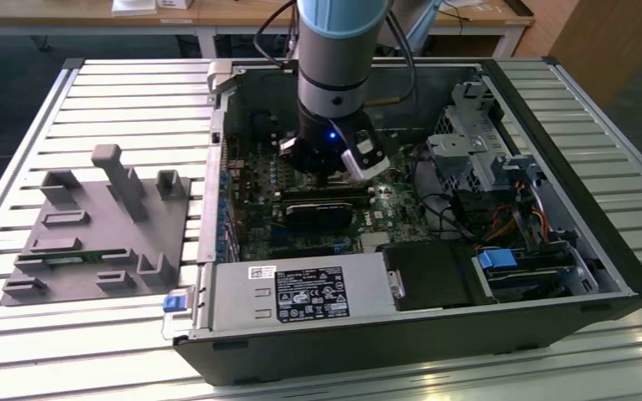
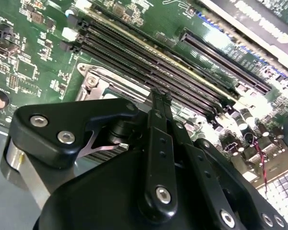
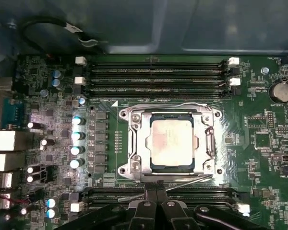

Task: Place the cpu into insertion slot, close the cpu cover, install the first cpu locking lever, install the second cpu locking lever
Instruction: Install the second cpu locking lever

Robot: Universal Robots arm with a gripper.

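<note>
In the exterior view, a grey fixture block point(image 1: 98, 230) lies on the slatted table point(image 1: 43, 351), well apart from the gripper point(image 1: 327, 171) toward the exterior view's left. The open computer case point(image 1: 410, 334) holds the motherboard point(image 1: 254, 225), and the arm point(image 1: 338, 58) comes down almost vertically into it, with the gripper just above the board. The first wrist view gives what the exterior view hides: the cpu point(image 3: 173, 143) sits flat in the insertion slot point(image 3: 170, 115), and the cpu cover point(image 3: 139, 143) lies closed around it, a silvery frame with the chip in its opening. A thin locking lever point(image 3: 192, 179) runs along the cover's edge nearest to the jaws. The jaws stand together, closed on nothing, over the memory slots point(image 3: 197, 194) just beside the socket. The second wrist view shows the gripper's black fingers point(image 2: 159, 139) pressed together, with long memory slots point(image 2: 149, 62) beyond their tips.
</note>
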